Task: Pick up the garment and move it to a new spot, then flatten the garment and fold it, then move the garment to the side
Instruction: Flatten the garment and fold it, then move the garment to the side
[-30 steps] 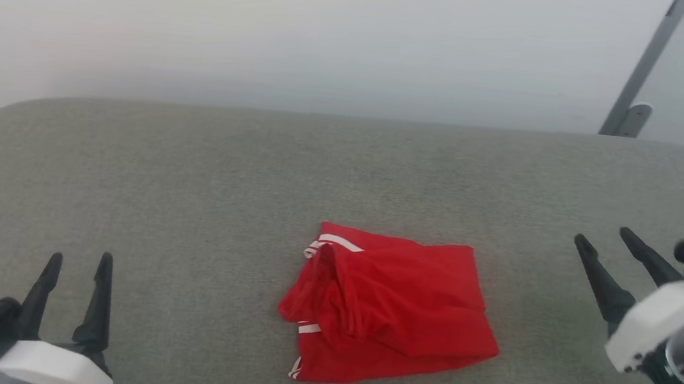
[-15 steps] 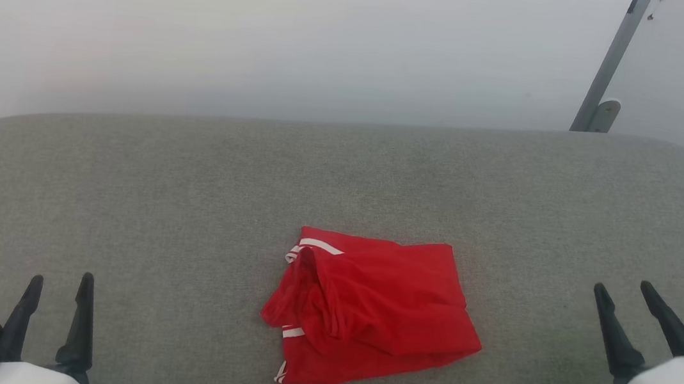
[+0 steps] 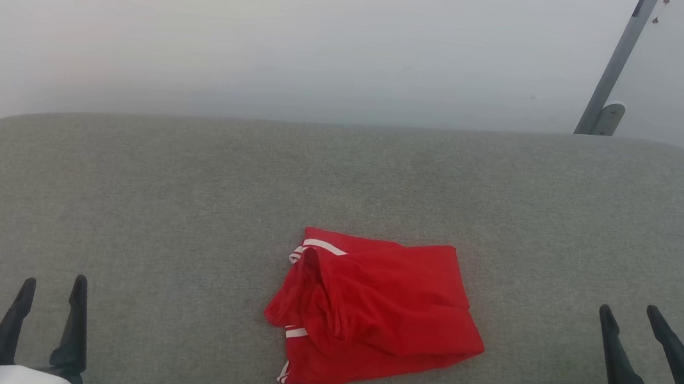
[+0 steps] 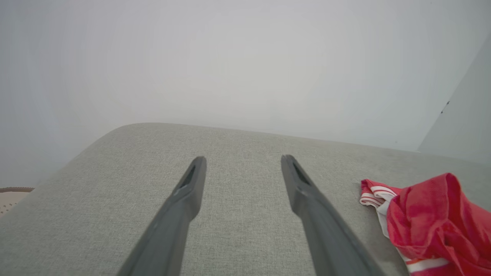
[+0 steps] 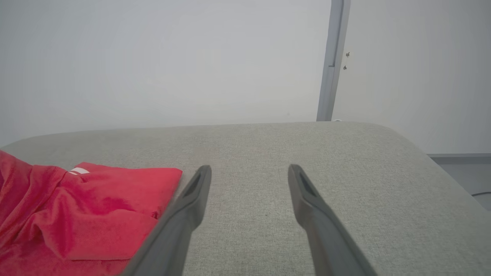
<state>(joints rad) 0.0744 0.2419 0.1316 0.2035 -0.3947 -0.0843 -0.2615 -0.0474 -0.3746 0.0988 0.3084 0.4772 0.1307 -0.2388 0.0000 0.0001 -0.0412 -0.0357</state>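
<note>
Red cloth is your target: the garment (image 3: 376,318) lies bunched near the middle of the grey cushion (image 3: 186,200), somewhat toward your near edge. White trim (image 3: 324,247) shows on its left side, and a smoother edge runs along its right. Both grippers are empty, with their jaws wide apart and fingers pointing away across the cushion. The left gripper (image 3: 55,279) sits low at the near left and the right gripper (image 3: 629,308) low at the near right, each well apart from the garment.

From how it lies, rumpled and not squared, I judge the pick-up is not yet begun.

- **Which arm:** Lead with the right arm. Its wrist view has the garment's right corner close beside the inner finger, so its path looks the shorter.
- **Where to grip:** Tip the fingers down and aim for the raised ridge of folds near the centre, not the flat edge. A thin layer lying flat on soft upholstery is likely to slip out of the pinch.
- **How deep:** Take a shallow bite, because pressing deep may drive the tips into the cushion.
- **The lift:** Raise it straight up and check that the lower layers come away too.
- **Where to set it:** Choose a spot with bare cushion all round, so both arms can reach the trimmed side and the plain side for flattening.
</note>
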